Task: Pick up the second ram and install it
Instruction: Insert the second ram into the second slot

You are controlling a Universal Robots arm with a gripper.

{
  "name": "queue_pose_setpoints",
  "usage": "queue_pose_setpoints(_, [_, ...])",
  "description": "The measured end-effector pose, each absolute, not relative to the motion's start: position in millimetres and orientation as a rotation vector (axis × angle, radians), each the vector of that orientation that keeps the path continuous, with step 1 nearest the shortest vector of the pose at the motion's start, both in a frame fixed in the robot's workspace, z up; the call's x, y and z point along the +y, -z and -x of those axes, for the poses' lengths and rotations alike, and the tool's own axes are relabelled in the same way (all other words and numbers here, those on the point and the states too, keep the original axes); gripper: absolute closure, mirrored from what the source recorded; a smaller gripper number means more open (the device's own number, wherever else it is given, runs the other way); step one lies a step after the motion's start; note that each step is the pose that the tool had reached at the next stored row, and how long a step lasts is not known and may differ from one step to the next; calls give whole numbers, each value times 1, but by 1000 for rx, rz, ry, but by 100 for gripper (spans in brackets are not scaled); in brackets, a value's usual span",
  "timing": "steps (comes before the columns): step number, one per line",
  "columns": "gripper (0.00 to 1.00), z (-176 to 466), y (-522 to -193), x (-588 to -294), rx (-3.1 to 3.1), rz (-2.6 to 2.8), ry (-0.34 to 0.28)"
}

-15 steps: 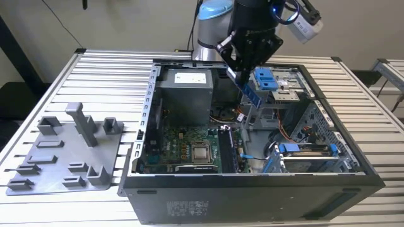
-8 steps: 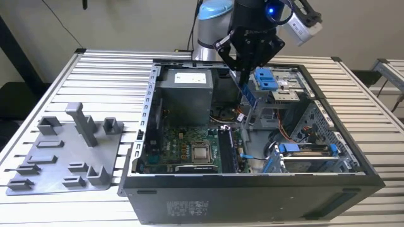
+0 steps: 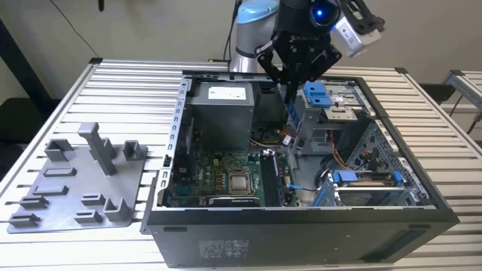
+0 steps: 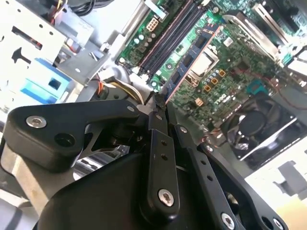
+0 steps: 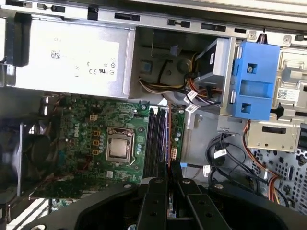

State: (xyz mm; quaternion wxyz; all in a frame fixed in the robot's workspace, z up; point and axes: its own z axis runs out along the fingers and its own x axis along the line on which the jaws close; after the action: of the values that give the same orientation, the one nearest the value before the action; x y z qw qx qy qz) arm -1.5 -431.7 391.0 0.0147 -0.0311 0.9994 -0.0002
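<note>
So the gripper [image 3: 289, 84] sits in the upper middle of the exterior view, over the open PC case [image 3: 301, 237], and it's clamped tight on the second ram [image 3: 290, 113]. The stick hangs upright from the fingertips, down into the case. It's up in the air between the power supply [image 3: 226, 107] on the exterior view's left and the blue drive caddy [image 3: 320, 93] on the exterior view's right, so it's not in a slot.

The second wrist view makes the grip pretty obvious. The two black fingers [image 4: 156, 143] meet on one end of the dark stick [image 4: 189, 60], and the rest pokes out over the green motherboard [image 4: 225, 91], near the CPU socket [image 4: 204, 60] and the black memory slots [image 4: 172, 33].

In the first wrist view you see the stick edge-on [image 5: 169, 143], just a thin line coming out of the gripper [image 5: 170, 179]. It runs the same way as the memory slots [image 5: 156, 139] and sits just beside them in the picture.

Back in the exterior view, the grey parts tray [image 3: 75, 192] with its holder blocks is at lower left on the slatted table [image 3: 135, 79], well apart from the gripper. One slot already has a stick in it.
</note>
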Motion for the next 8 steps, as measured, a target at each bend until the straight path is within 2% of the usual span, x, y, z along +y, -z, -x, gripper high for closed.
queue_pose_setpoints(8, [86, 2, -391, -432, 3111, -81, 3])
